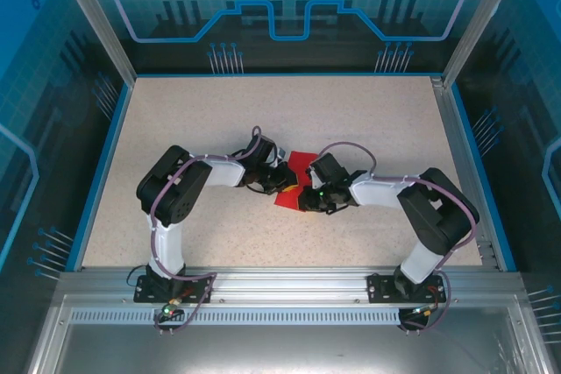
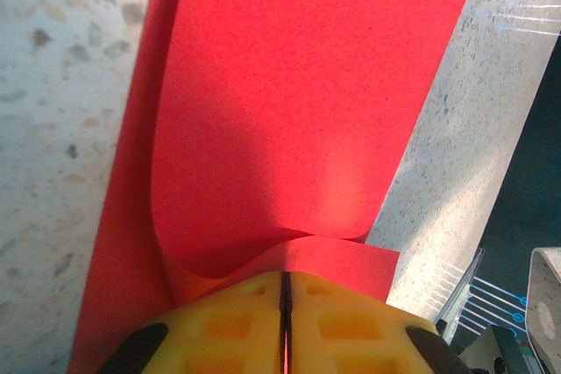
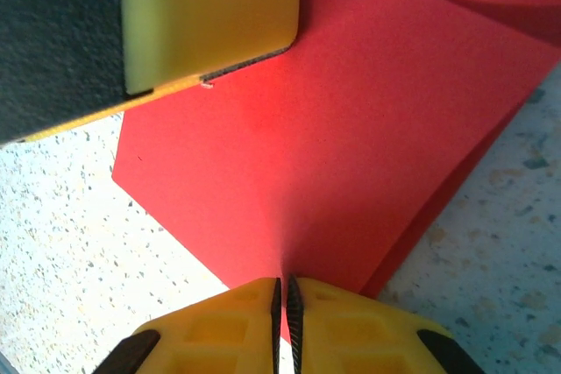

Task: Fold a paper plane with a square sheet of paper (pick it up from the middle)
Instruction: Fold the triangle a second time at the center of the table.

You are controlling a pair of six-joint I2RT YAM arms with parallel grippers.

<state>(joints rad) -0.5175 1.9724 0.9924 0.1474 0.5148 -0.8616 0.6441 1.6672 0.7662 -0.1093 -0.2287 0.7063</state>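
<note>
The bright red square sheet of thin paper is lying about mid-table, right between the two arms. It's not flat anymore. From the left wrist camera you can see one layer doubled over another, and the bend near the fingers is a soft, puffy curl, not a real crease.

Both arms are touching it. The left end effector has its yellow jaws pinched tight on the curled edge of the sheet. The right end effector is pressing its slightly parted tips on the sheet near the opposite edge, with a sliver of red showing in the slit between its jaws. In the right wrist view one of the left arm's yellow fingers sits just over the far edge of the sheet, so the two are working really close together.

My read is they're mid-fold, trying to turn that loose curl into a sharp line. If it were me, I'd use the right fingertips as an anchor and hold them dead steady. Then I'd have the left one lay its flap down so the edges line up before any pressing happens. The lower layer already peeks out along one side in the right wrist view, so alignment needs care.

Paper this thin will buckle or tear if the two pull against each other. The speckled beige table looks slick too, so I'd press down rather than drag.
</note>
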